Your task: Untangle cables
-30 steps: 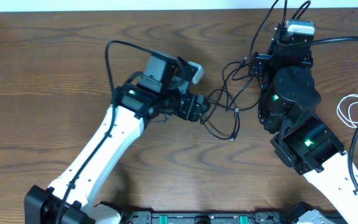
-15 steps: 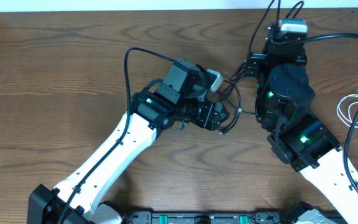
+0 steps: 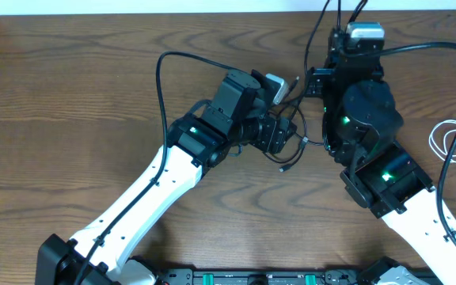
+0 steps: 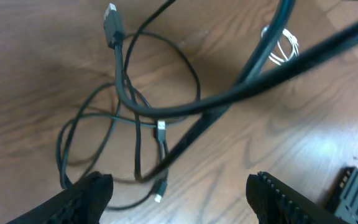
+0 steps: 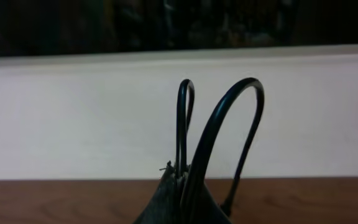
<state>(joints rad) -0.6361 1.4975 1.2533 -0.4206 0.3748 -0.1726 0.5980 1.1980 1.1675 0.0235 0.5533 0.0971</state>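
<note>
The left gripper [image 4: 179, 186] hovers with jaws spread high above the black cable [image 4: 129, 93], tangled on the table [image 3: 54, 79]. Right of the tangle, the right gripper [image 5: 179, 186] pinches its raised loops. The white cable [image 3: 450, 142] lies coiled well right of the tangle.

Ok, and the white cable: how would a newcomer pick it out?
Start at the wooden table and look to its right edge, beyond the right arm. The white cable lies there as a small loose coil. Unlike the black cable tangled mid-table between both arms, it is pale and lies apart.
</note>
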